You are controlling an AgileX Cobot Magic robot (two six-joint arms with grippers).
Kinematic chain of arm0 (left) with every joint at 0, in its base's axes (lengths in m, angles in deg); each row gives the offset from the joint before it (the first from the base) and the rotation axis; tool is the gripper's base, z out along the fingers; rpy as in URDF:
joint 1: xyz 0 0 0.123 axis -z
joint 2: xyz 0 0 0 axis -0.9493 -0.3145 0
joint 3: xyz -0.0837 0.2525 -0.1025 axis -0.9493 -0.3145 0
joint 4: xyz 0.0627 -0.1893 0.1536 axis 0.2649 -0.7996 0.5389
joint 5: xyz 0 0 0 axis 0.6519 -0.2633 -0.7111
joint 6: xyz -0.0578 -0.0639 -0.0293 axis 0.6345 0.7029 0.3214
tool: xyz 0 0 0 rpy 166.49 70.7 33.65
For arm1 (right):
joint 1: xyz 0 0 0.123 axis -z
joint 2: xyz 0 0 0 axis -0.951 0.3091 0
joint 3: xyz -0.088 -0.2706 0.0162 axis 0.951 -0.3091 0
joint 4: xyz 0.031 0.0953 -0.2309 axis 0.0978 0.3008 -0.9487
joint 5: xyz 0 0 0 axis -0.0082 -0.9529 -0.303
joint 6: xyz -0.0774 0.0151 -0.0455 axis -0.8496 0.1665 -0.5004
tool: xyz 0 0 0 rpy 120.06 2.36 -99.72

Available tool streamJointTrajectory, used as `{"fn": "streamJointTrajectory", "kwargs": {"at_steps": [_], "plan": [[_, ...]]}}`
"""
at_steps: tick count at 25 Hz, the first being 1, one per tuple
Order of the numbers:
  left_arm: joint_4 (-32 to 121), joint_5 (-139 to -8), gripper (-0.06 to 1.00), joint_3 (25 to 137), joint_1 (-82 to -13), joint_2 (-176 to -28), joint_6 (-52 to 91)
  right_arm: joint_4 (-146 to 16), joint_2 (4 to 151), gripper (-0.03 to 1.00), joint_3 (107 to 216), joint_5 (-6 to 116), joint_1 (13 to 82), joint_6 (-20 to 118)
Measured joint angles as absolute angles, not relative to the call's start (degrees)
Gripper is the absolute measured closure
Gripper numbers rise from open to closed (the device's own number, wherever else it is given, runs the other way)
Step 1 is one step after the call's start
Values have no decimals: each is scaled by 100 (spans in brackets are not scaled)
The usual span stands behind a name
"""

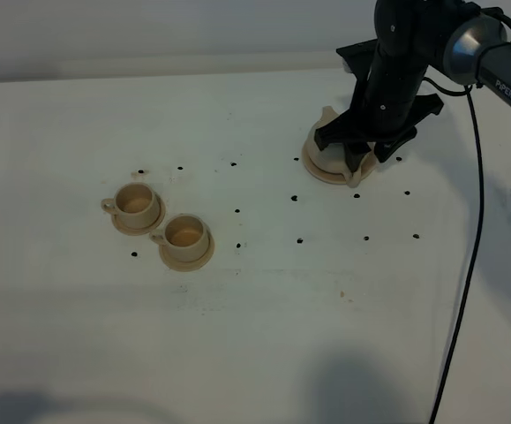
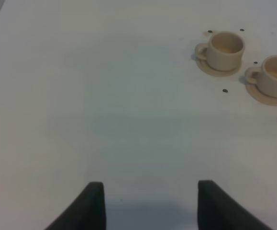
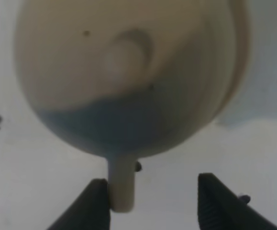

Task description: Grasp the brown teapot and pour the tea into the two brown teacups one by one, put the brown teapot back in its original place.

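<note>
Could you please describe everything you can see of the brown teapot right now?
The brown teapot is a round-bellied, light tan pot, ceramic by its look, with a domed lid and a knob. It stands upright on its wide saucer, at the back right of the table, largely hidden under the right gripper. Its loop handle lies between the open jaws, against one finger.

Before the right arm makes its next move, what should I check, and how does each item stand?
1. The teapot sits on its large saucer: ok.
2. Its handle lies inside the right end effector: ok, off to one side.
3. Right end effector closed on the handle: not ok, jaws open.
4. Both cups upright on their small saucers: ok.
5. The left end effector is apart from the cups: ok, open over bare table.
6. Tea already in the cups: cannot tell.
</note>
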State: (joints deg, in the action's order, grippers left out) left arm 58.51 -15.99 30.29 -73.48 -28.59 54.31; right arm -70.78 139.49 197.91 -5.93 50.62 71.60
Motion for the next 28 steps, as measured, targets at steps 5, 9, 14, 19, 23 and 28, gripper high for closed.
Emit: {"fn": "streamJointTrajectory", "kwargs": {"at_steps": [5, 9, 14, 19, 23, 28], "plan": [[5851, -1599, 53, 3029, -7348, -2859, 5431, -7051, 13949, 56, 19791, -544, 5062, 6951], [5851, -1599, 53, 3029, -7348, -2859, 5431, -6917, 13949, 56, 19791, -492, 5062, 6663], [5851, -1599, 53, 3029, -7348, -2859, 5431, -6950, 13949, 56, 19791, -488, 5062, 6419], [5851, -1599, 53, 3029, -7348, -2859, 5431, -7030, 13949, 56, 19791, -488, 5062, 6253], [5851, -1599, 53, 3029, -7348, -2859, 5431, -7046, 13949, 56, 19791, -433, 5062, 6229], [5851, -1599, 53, 3029, -7348, -2859, 5431, -7046, 14029, 56, 19791, -369, 5062, 6160]]}}
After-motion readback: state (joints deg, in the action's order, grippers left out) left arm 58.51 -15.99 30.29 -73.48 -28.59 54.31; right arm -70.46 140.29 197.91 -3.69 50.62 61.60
